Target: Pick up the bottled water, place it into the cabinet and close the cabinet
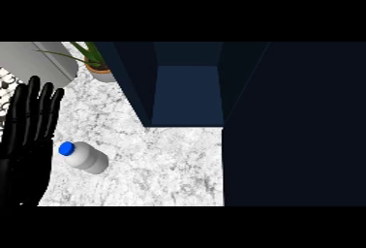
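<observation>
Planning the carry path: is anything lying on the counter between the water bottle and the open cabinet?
No. In the head view, only bare marble counter lies between the bottle and the cabinet.

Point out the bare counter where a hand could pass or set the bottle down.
The widest bare marble counter runs from the bottled water right to the open dark cabinet door and up to the cabinet front. A narrower strip lies between the left hand and the cabinet's left wall. It gets crowded toward the potted plant.

Potted plant (pixel 98 65) at the marble counter's (pixel 164 164) back, beside perhaps a grey appliance (pixel 43 60).
</observation>
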Action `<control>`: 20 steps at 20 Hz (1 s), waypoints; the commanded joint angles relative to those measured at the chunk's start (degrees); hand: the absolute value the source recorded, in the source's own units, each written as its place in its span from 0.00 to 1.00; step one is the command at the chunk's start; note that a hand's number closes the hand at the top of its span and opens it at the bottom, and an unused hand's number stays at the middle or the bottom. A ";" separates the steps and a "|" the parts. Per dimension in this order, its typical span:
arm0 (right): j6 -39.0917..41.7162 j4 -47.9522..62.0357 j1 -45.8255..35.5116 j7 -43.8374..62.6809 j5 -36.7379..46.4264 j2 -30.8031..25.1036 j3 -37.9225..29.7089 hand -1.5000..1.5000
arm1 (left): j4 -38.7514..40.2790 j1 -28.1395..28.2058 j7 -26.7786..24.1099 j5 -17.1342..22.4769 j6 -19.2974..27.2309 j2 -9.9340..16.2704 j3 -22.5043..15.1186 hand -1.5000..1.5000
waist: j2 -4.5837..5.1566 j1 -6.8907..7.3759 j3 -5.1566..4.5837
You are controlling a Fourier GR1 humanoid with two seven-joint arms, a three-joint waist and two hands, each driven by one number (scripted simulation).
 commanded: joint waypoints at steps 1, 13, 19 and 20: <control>0.08 -3.13 1.19 1.36 1.18 -0.36 0.88 0.00 | -0.48 1.28 -0.08 2.98 0.15 1.20 5.80 0.00 | 0.29 0.53 1.30; 1.50 -17.74 18.84 16.52 -6.78 2.42 8.93 0.00 | -7.07 5.13 24.08 -11.79 24.12 -5.08 4.24 0.00 | 0.13 -0.26 1.38; 2.12 -25.85 26.60 17.98 -4.37 2.16 13.04 0.00 | -10.74 12.55 24.56 -19.78 32.97 -5.12 -9.30 0.00 | 0.20 0.12 1.34; 1.89 -25.30 27.15 17.60 -4.55 2.76 13.73 0.00 | -10.43 8.83 30.65 -23.68 33.58 -5.12 -9.39 0.00 | 0.24 -0.05 1.38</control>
